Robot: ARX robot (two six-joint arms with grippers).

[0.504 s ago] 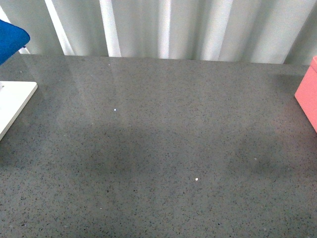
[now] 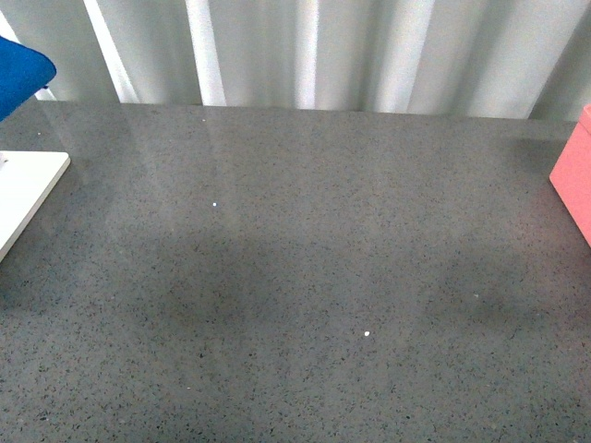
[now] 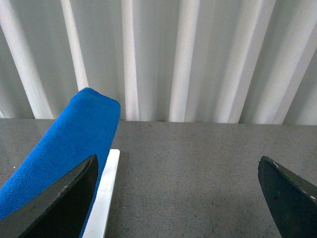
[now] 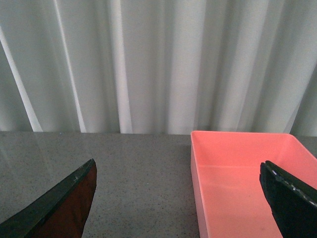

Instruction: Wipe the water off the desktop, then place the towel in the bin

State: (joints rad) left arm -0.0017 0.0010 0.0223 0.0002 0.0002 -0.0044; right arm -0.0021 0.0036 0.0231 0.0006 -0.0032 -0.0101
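Observation:
The dark grey speckled desktop (image 2: 305, 268) fills the front view; I cannot make out any water on it. The bright blue towel (image 2: 18, 69) shows at the far left edge, above a white board (image 2: 23, 189). In the left wrist view the towel (image 3: 69, 144) lies folded on the white board (image 3: 105, 198), and my left gripper (image 3: 181, 198) is open and empty, one finger in front of the towel's edge. My right gripper (image 4: 183, 203) is open and empty, facing the pink bin (image 4: 242, 173), which looks empty. The bin's corner (image 2: 574, 175) shows at the right edge of the front view. Neither arm shows in the front view.
White pleated curtains (image 2: 305, 51) hang behind the desktop's far edge. The white board sits at the left, the bin at the right, with bare desktop between them.

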